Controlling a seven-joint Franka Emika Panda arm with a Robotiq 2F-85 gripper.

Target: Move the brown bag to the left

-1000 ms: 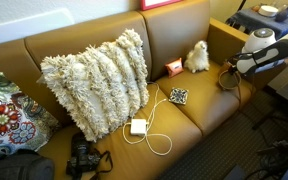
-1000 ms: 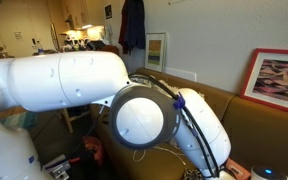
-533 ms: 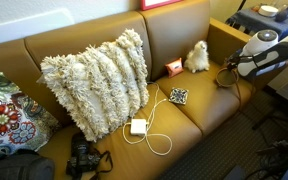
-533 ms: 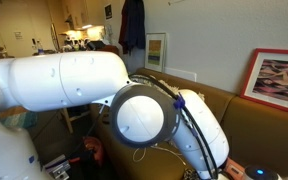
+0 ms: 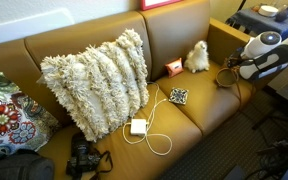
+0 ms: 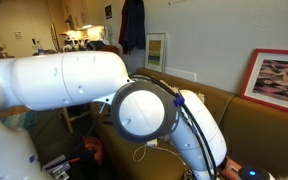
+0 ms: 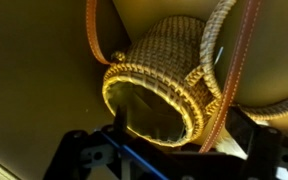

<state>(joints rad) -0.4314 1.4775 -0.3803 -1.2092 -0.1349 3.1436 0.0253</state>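
The white arm (image 5: 270,50) extended in from three o'clock, its hand (image 5: 228,69) pointing toward nine o'clock, dark fingers (image 7: 79,152) spread apart.

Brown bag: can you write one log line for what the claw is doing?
brown bag: on sofa end | claw: open, close over it | moved left: not yet

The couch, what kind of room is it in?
Probably a living room or lounge: a brown couch, a shaggy pillow and plush toy on it, and a framed picture on the wall.
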